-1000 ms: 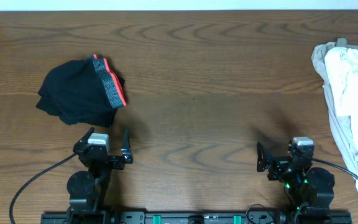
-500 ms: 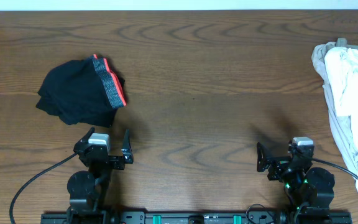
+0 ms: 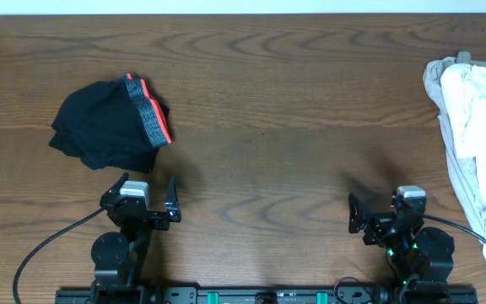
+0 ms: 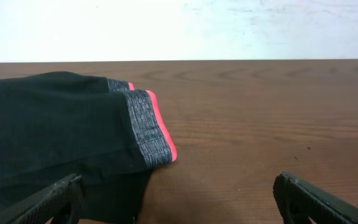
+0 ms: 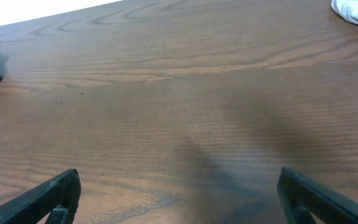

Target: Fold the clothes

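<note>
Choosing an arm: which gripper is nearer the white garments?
Right. The right gripper sits just left of the white garments; the left gripper is far across the table, by the black trousers.

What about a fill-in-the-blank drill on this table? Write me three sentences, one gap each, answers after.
1. The dark trousers lie bunched on the ____ side of the table.
2. The pale garments lie at the table's ____ edge.
3. The left gripper and the right gripper both stand ____, holding nothing.
Missing words: left; right; open.
</note>
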### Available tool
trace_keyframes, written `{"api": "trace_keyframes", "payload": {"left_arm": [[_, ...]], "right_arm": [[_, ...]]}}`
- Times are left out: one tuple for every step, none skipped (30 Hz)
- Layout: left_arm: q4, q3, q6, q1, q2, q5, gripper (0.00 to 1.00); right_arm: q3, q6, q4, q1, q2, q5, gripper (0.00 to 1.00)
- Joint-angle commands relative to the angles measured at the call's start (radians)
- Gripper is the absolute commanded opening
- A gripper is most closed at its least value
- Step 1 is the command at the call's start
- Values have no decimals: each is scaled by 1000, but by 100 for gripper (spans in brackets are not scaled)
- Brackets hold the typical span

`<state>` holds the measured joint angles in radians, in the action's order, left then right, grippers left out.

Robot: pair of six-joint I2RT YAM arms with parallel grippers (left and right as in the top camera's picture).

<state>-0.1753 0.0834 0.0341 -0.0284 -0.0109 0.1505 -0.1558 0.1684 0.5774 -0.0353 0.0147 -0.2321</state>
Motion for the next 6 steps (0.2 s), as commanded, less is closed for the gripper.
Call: {"api": "trace_keyframes", "payload": {"left_arm": [[-2,-28,13,-4,7,-2,98],[-2,-28,13,-4,7,-2,98],[-2,-28,13,-4,7,-2,98],[-2,-28,13,-4,7,-2,98],[-2,-28,13,-4,7,-2,98],[-2,-28,13,-4,7,-2,98]], "right_arm": [[3,7,-1,-14,-6,-4,99],[3,7,-1,-14,-6,-5,99],[3,7,-1,-14,-6,-4,99],[3,7,-1,-14,-6,-5,99],[3,7,-1,-14,-6,-5,99],[3,7,-1,-14,-6,-4,99]]}}
